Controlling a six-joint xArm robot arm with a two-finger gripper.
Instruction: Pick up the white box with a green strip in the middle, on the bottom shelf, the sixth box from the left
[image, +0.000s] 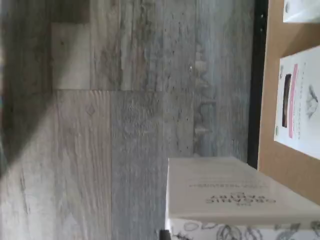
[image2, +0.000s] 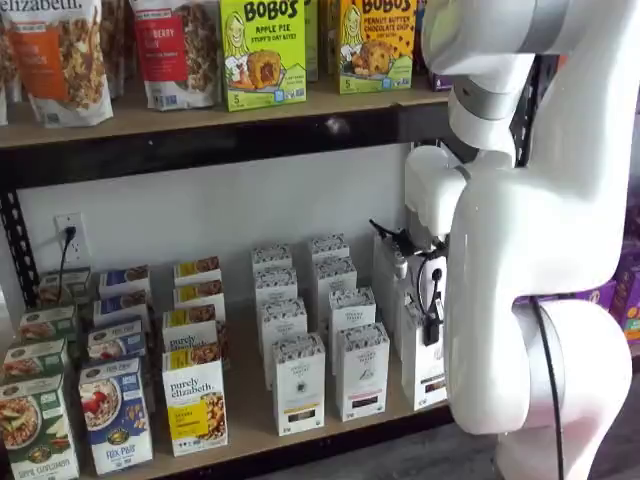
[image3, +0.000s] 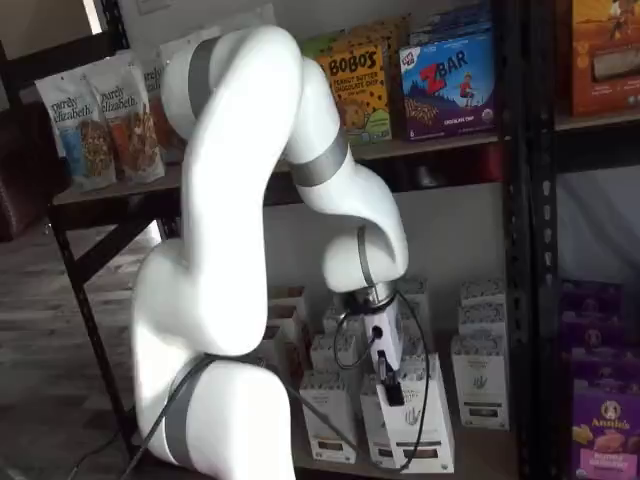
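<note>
arm (image3: 240, 250) is filling both shelf views, reaching down to the bottom shelf (image2: 250, 400).

bottom shelf is carrying rows of boxes: cereal and granola boxes at one end, white boxes (image2: 298, 380) in files toward the other. rail (image: 257, 85) and grey plank floor (image: 125, 125) are showing in the wrist view.

white box with a green strip (image3: 425, 425) is held out in front of the file under the wrist, by my reading already taken: gripper (image3: 392, 385) is sitting against its upper front, black fingers (image3: 390, 390) part-open around its top part. the green strip itself is too small to confirm. in the wrist view the box's top face (image: 235, 187) is lying close under the camera and out past the rail, over the floor, so it looks drawn out.

judging progress: reach, grasp and lift clear of the shelf done.

box is standing upright, long axis vertical, printed front facing out of the shelf.
</note>
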